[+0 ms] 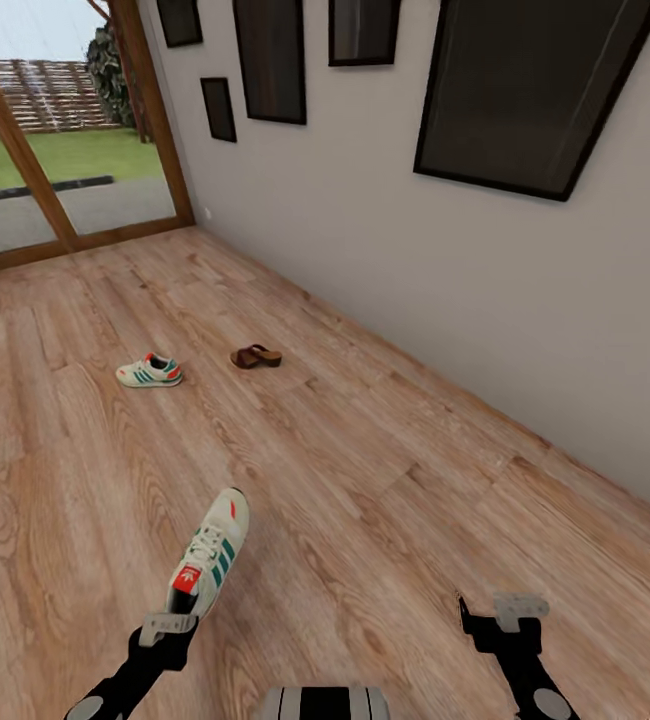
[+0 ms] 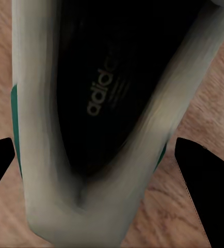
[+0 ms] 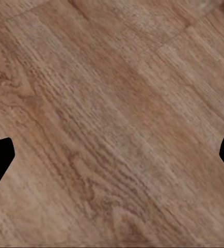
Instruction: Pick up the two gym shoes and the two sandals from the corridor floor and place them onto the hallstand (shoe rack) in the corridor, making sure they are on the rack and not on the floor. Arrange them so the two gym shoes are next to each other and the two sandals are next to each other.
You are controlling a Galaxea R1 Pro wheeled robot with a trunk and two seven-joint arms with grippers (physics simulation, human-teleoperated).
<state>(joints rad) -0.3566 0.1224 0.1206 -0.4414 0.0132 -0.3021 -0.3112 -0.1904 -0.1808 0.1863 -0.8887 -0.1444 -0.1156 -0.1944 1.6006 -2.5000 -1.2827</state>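
Left gripper is closed on the heel of the near shoe, which is held up off the floor; the step in hand appears to be carrying it. Right gripper is open over bare planks. The far shoe and a sandal lie well beyond.

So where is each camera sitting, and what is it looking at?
Head view: up on the robot's head, looking down the wood floor at two sneakers and a sandal; both arms show.
Left wrist view: on the left arm, looking into the near sneaker between the left gripper fingers.
Right wrist view: on the right arm, facing bare floor past the right gripper.
Shared: head and left wrist views both see the near sneaker.
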